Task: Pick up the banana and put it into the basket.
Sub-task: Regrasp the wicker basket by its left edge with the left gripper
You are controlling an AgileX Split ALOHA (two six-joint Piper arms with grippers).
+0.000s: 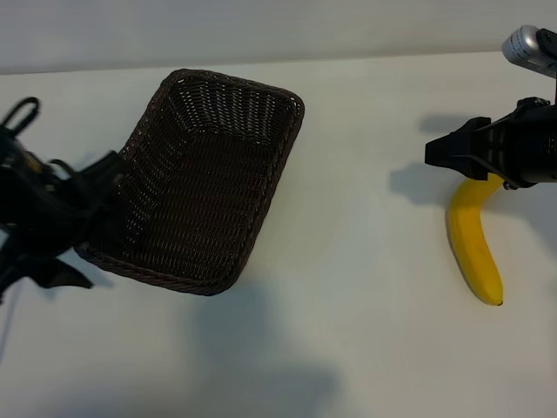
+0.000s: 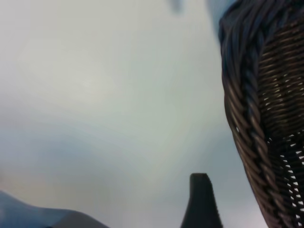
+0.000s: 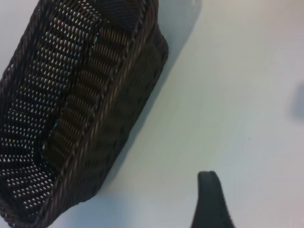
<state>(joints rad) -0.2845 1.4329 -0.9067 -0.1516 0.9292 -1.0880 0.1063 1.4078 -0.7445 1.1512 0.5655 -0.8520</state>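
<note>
The yellow banana (image 1: 474, 248) lies on the white table at the right, and its upper end is hidden under my right gripper (image 1: 432, 152). That gripper hovers over it, open, with nothing between its fingers; only one dark finger (image 3: 209, 202) shows in the right wrist view, over bare table. The dark brown wicker basket (image 1: 239, 81) sits left of centre, stands upright, and holds nothing. My left gripper (image 1: 103, 196) is at the basket's left end, open. In the left wrist view the braided rim (image 2: 247, 118) runs beside one finger (image 2: 202, 202), outside the gap.
Bare white tabletop (image 1: 365, 261) stretches between the basket and the banana. A large soft shadow (image 1: 261, 366) falls on the table in front of the basket. A silver cylinder (image 1: 526, 43) on the right arm shows at the far right.
</note>
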